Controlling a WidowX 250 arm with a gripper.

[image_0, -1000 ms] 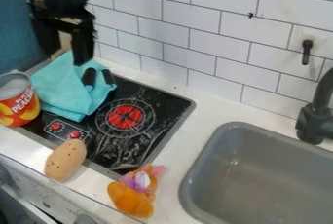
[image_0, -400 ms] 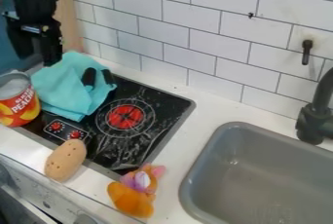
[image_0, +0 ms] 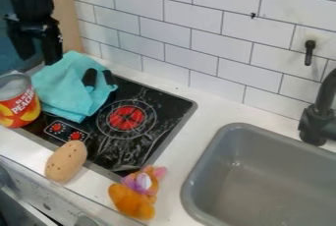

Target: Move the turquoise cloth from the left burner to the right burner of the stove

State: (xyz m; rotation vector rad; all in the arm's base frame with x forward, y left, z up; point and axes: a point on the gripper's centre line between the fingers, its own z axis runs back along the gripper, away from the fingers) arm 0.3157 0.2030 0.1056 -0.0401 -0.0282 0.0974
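Note:
The gripper (image_0: pixel 38 54) hangs at the upper left with its two fingers apart and nothing between them. It is just above and behind the turquoise cloth (image_0: pixel 66 85), which lies crumpled over the back left of the black stove (image_0: pixel 157 122). Two short black pieces (image_0: pixel 90 77) stick up at the cloth's right side; what they belong to is hidden. Left of the cloth stands a peach can (image_0: pixel 19 103). A brown potato-like object (image_0: pixel 66 161) lies across the stove's front edge, and an orange plush toy (image_0: pixel 133 196) is on the counter in front.
A grey sink (image_0: pixel 263 181) is set into the counter (image_0: pixel 190 144) at the right, with a black faucet (image_0: pixel 318 117) behind it. The white tiled wall (image_0: pixel 197 38) runs along the back.
The gripper has moved left from above the cloth's back part, mostly before the middle frame, and only slightly since. The cloth, can, potato-like object and plush toy have stayed put.

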